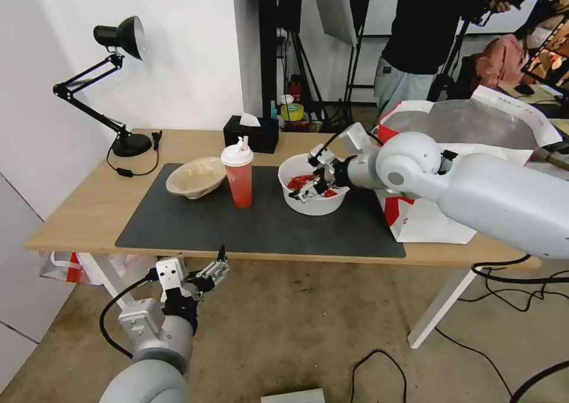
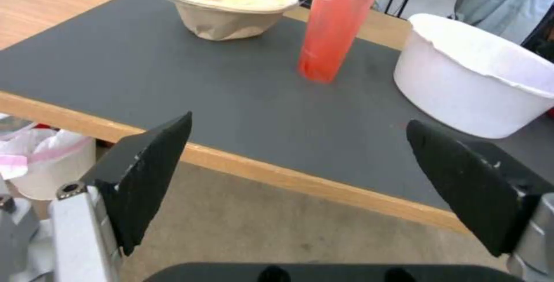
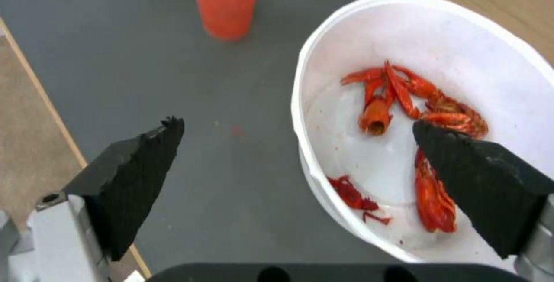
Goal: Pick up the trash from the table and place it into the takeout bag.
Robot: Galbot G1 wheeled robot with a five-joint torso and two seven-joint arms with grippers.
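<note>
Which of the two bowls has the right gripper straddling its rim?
The white bowl with red scraps; the right gripper is open over its rim. The beige bowl sits untouched.

On my worktop [image 1: 77,213] a mat [image 1: 261,231] lies along the near edge. Three things stand on the mat in a row: the pulp bowl [image 1: 195,178] at the left, the drink cup [image 1: 238,175] just beside it in the middle, and the round bowl [image 1: 313,192] with crayfish shells [image 3: 415,104] in it at the right. Behind the cup, off the mat, sits a tissue box [image 1: 251,133]. A desk lamp [image 1: 112,77] stands at the far left corner. The takeout bag [image 1: 468,148] stands at the right end, just beside the round bowl. My right gripper [image 1: 311,181] is over the round bowl, jaws astride its near rim. My left gripper [image 1: 216,268] hangs before the worktop's near edge, above its level.
</note>
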